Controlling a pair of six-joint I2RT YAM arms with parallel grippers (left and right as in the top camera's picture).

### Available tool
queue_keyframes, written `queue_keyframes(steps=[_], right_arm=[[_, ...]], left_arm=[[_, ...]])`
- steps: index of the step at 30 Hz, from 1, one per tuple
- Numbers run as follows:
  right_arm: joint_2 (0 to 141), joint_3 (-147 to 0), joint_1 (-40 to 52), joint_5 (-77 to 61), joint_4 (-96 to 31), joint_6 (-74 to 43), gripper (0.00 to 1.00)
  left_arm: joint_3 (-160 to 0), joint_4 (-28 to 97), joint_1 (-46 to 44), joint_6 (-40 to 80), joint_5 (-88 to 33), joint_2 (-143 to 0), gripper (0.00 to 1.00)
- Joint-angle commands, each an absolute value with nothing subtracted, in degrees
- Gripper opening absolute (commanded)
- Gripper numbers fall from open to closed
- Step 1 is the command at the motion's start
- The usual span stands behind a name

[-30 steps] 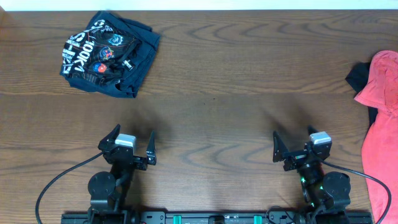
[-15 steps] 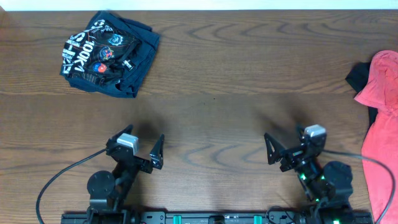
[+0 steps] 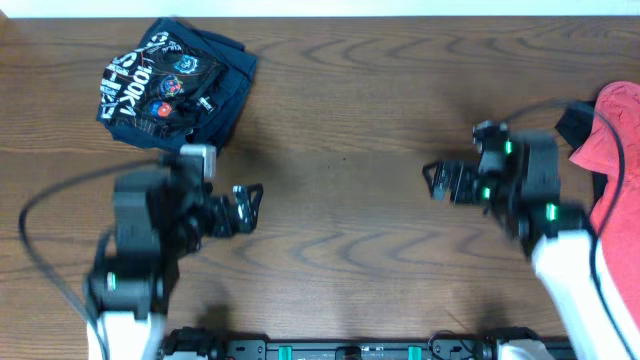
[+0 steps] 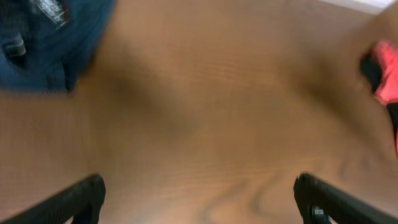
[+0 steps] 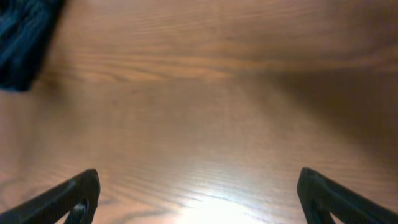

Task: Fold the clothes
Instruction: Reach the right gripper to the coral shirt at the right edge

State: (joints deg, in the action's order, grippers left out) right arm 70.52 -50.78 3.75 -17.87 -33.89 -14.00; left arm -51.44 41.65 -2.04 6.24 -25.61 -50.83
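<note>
The red shirt lies down the frame's right edge, long axis top to bottom; your right claw is the nearer, yet points leftward, away from it; it and the left claw gape empty

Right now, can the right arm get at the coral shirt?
Probably yes: the coral shirt lies beside that arm, nothing between. The right end effector is open but faces away, so it must turn.
</note>
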Motion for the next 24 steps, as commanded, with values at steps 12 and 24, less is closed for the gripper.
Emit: queue_keyframes(steps=[12,24], right_arm=[[95.0,-77.1,-16.6,-5.0,-37.9,-16.8,0.87],[112.6,-77.6,-30.0,-3.0,-25.2,-18.0,0.78]], left_arm=[[-64.8,49.5,-2.3,6.8,-34.3,-69.6,0.98],[-64.8,49.4,-2.3,6.8,-34.3,-69.6,0.98]])
